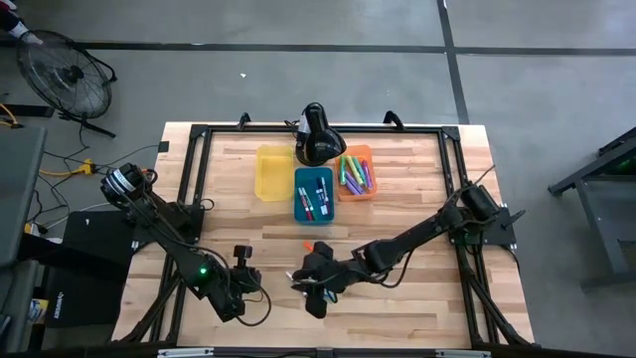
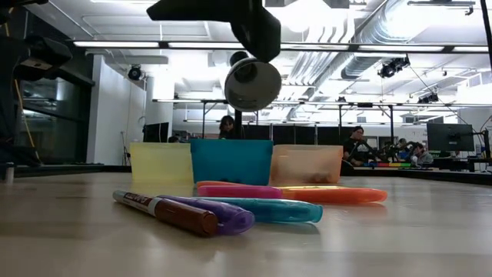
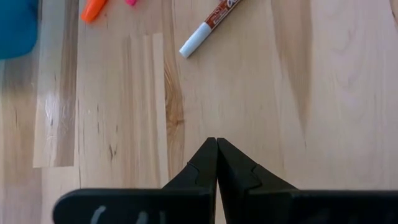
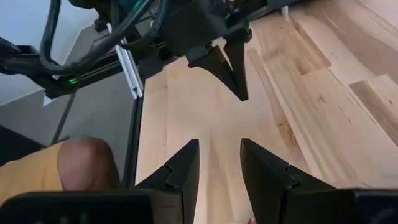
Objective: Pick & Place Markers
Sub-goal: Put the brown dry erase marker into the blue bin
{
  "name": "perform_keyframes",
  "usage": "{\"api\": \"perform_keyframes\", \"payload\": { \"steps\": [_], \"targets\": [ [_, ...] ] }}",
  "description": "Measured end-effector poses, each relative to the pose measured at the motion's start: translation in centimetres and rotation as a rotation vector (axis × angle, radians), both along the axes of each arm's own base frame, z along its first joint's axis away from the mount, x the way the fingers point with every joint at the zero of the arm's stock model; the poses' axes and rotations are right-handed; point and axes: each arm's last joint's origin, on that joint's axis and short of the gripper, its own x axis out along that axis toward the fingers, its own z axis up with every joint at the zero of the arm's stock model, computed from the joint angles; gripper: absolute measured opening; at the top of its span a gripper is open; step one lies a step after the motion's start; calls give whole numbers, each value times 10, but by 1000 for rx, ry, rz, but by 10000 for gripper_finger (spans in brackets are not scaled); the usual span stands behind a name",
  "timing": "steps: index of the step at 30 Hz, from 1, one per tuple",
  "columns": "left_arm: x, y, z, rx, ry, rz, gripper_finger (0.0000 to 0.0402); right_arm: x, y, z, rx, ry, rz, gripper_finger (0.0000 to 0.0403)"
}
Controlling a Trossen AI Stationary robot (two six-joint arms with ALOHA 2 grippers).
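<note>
A: Two hands, states first. Left hand (image 3: 216,142)?

B: Fingers pressed together, nothing in them. It sits low over bare wood at the front left of the counter (image 1: 427,298). The tips point toward a white-tipped brown marker (image 3: 208,28) lying well ahead.

A: Right hand (image 4: 217,146)?

B: Narrow gap, bare wood between the fingers, holding nothing. The high view puts it at front centre, over the loose markers, pointing toward the left hand.

A: Loose markers, where?

B: Low view: all flat on the counter, in front of the bins. The brown one is nearest and a purple marker (image 2: 223,217) overlaps it in that view. A teal marker (image 2: 273,209) is just behind. A pink marker (image 2: 238,191) and an orange marker (image 2: 334,195) lie farther back. From above an orange end, a white tip and a bit of teal show beside the right hand; the arm hides the rest.

A: Bins?

B: Three at back centre. Yellow bin (image 1: 273,174) left, blue bin (image 1: 297,199) middle and set a little forward, orange bin (image 1: 356,197) right. The blue one holds red and white markers (image 1: 316,194). The orange one holds purple and green markers (image 1: 356,175).

A: Room?

B: Seated people (image 2: 357,146) far behind in the low view. A fan (image 1: 68,78) stands on the floor off the counter's back-left corner.
</note>
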Motion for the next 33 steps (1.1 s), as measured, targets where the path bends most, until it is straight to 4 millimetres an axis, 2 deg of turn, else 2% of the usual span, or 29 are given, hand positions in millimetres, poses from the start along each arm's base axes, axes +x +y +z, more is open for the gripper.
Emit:
{"api": "perform_keyframes", "payload": {
  "steps": [4,8,12,16,19,23,26,33],
  "targets": [
    [-1,1,-1,1,18,-5,0,1,3,5,-41,-31,-29,105],
    [-5,0,-1,18,33,-17,0,15,9,10,-78,16,-24,105],
    [-9,-3,-2,27,35,-25,0,37,13,4,-155,169,-40,105],
    [-19,-6,-3,40,48,-7,0,55,10,-4,-146,350,-121,105],
    [-26,-9,-3,55,39,2,0,66,6,-9,-119,433,-127,105],
    [-35,-13,-3,74,16,3,0,81,0,-15,-77,459,-106,106],
    [-41,-16,-3,77,-7,5,0,84,-4,-20,-43,489,-125,110],
    [-47,-19,-2,76,-29,19,0,78,-10,-40,-11,580,-206,115]
  ]
}}
